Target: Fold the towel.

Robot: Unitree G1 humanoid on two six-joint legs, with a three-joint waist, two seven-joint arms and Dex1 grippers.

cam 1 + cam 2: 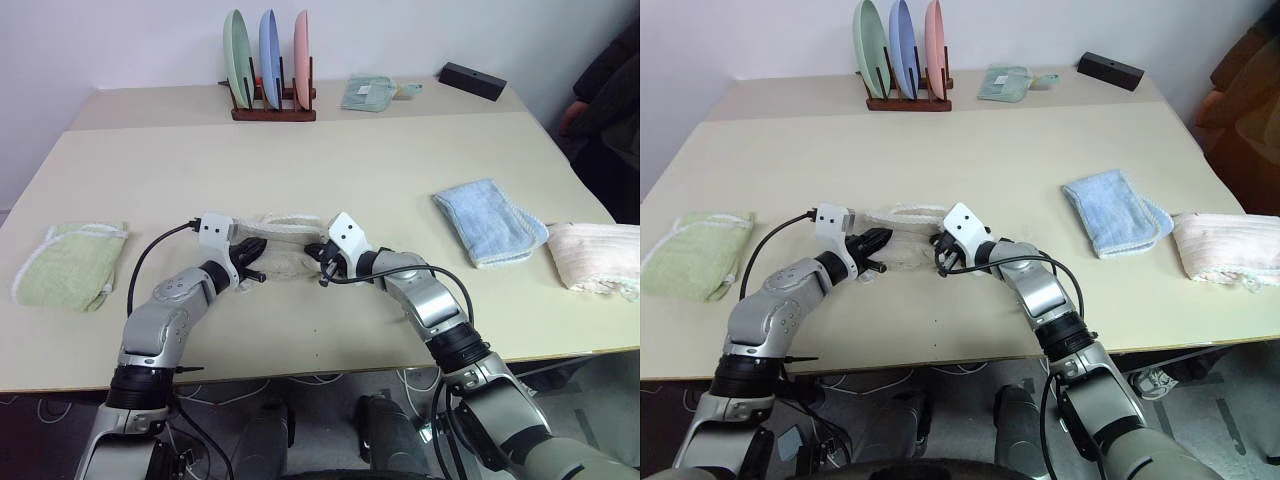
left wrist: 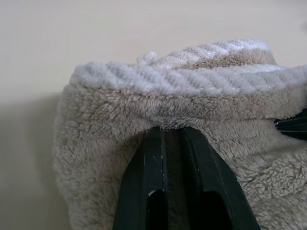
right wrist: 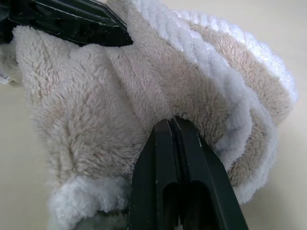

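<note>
Looking down over both arms, I saw the towel [image 1: 283, 243] lying bunched in a small heap near the middle of the table [image 1: 330, 165], closer to the near edge than to the far one. The left gripper [image 2: 173, 139] was clenched on the left side of the heap, its two black fingers [image 2: 148, 172] pinching a fold just under the white corded trim. The right gripper [image 3: 171, 125] was clenched on the right side, with its fingers pressed tight together into the pile.

My worry was about what each gripper really had. The cloth was folded on itself in several layers, so I judged that each pinch could hold only one thin fold and not a true corner. If I lifted then, the towel could rise as a twisted lump and not open flat. The right fingers looked almost fully closed, so the bite there was maybe very small, and the thick pile could slip out when I pulled.

The two grippers were also near each other. Pulling them apart too fast could tear the cloth from the weaker pinch.

A green cloth [image 1: 70, 265] lay well apart at the left and a blue cloth [image 1: 490, 222] at the right, so I judged little risk of dragging them.
</note>
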